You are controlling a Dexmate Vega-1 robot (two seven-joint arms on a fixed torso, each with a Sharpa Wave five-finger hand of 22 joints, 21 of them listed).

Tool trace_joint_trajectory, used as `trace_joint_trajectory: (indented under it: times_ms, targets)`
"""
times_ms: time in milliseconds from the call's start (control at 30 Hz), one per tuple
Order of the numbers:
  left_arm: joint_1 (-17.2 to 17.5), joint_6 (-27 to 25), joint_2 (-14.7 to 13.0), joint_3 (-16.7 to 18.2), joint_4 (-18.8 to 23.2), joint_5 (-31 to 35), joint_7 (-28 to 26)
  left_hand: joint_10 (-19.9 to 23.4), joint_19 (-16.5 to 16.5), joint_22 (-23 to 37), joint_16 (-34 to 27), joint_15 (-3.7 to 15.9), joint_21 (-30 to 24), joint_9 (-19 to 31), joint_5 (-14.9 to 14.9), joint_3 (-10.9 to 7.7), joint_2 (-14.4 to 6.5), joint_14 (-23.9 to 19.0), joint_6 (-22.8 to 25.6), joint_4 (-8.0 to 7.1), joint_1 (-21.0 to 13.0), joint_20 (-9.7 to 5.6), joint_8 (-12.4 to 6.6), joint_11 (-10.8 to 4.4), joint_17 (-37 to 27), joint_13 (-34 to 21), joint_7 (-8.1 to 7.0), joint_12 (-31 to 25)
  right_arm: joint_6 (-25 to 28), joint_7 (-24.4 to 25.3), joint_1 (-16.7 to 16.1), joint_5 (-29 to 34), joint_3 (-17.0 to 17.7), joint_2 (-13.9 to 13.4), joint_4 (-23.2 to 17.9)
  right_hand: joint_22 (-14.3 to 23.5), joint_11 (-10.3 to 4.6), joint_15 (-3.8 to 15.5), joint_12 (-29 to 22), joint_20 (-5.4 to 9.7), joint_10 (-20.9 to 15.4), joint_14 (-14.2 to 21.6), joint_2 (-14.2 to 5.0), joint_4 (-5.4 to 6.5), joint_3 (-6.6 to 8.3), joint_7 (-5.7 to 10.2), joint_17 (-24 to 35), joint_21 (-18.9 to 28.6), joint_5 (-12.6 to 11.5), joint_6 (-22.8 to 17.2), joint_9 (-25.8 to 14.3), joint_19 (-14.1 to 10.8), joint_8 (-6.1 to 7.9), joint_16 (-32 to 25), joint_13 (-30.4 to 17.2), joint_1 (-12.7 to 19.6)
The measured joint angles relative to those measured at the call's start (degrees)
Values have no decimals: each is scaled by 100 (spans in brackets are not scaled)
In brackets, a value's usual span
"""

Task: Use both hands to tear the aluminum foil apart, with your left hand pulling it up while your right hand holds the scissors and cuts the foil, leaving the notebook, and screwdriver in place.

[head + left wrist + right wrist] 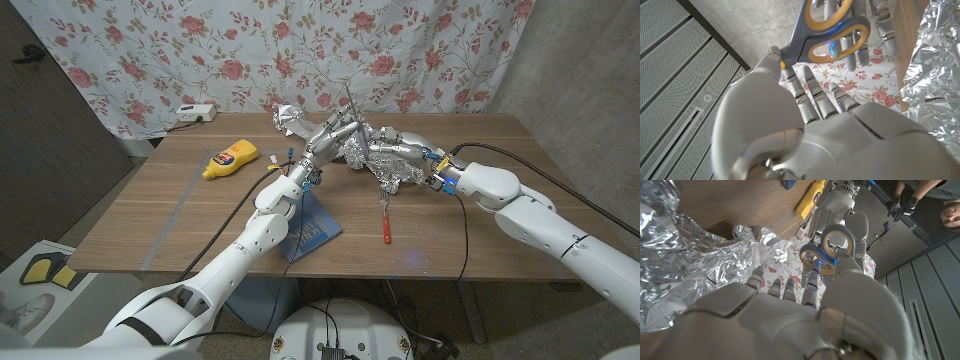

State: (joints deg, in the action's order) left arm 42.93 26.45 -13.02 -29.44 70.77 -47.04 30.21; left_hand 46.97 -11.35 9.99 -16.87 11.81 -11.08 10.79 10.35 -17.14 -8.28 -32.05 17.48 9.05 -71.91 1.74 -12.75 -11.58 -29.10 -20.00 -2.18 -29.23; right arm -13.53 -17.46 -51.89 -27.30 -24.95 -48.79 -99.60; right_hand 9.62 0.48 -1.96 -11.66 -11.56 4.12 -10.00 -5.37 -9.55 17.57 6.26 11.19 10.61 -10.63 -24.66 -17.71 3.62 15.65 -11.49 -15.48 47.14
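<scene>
My right robot hand (398, 158) is open by the scissors (826, 255) over foil (385, 165), bench (480, 240) center. Left robot hand (335, 135) at its 9 o'clock; it grips the scissors.

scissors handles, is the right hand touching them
Touching. The right wrist view shows the right hand with fingers against the yellow-and-grey scissors loops, no gap.

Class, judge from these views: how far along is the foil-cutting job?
Done: the scissors are up, apparently in the left hand. In hand: the right hand meets it at the crumpled foil. Left: no cut shows yet. The notebook and screwdriver lie apart from both hands.
</scene>
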Motion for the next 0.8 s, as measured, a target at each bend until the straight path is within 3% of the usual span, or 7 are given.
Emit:
trace_joint_trajectory:
  times_ms: [433,800]
  targets:
    - [-84,17,77,7,-162,-33,145,0,0,0,0,0,0,0,-21,0,-8,0,22,0,-10,0,0,0,0,0,-40,0,-88,-188,65,-159,-43,94,162,0,0,0,0,-11,0,0,84,41,-41,51,0,0,6,-52,-26,-73,0,-40,39,21]
    - [-172,19,195,27,-372,-129,347,0,0,0,9,0,0,0,-22,-1,-18,0,75,0,-21,0,0,0,-23,0,-47,0,-155,-256,134,-202,-97,206,303,0,-84,93,-44,113,-84,11,135,65,-65,167,1,0,28,-169,-79,-197,28,-40,88,26]
